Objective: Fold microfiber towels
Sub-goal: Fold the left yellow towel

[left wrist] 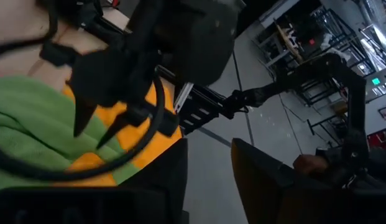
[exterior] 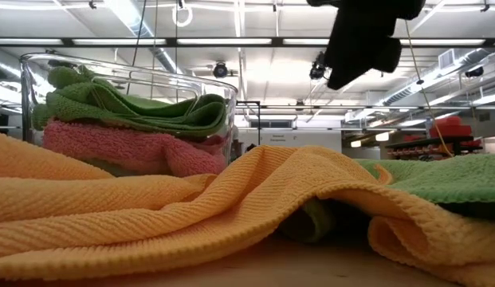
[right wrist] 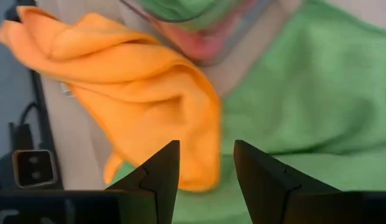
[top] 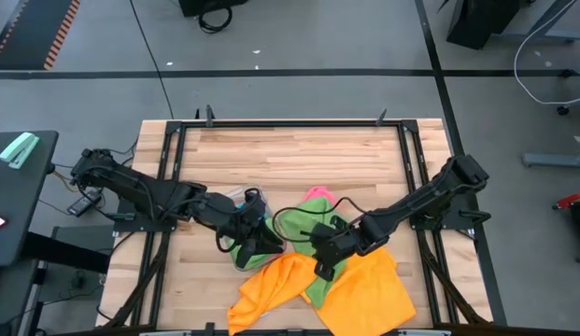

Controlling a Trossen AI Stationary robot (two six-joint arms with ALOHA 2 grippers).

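The microfiber towels lie heaped at the near edge of the table [top: 299, 149]. Two orange towels [top: 364, 294] overlap with a green towel [top: 318, 285]. Folded green and pink towels sit in a clear plastic tray [exterior: 127, 72] just behind the heap.

The right gripper [right wrist: 205, 165] hovers directly above the heap. Its fingers [right wrist: 158, 168] stand parted and empty. A bunched fold of orange towel [right wrist: 137, 68] lies straight ahead of them, with flat green towel [right wrist: 317, 99] beside and beneath it. The fold's long axis appears to run across the gap between the fingers.

The left gripper [left wrist: 208, 168] sits over the heap's other edge, close beside the tray. Its fingers are also apart with nothing between them, and they point off the table.

Judgement: the right arm is better placed for the next grasp; a straight descent would meet the orange fold.
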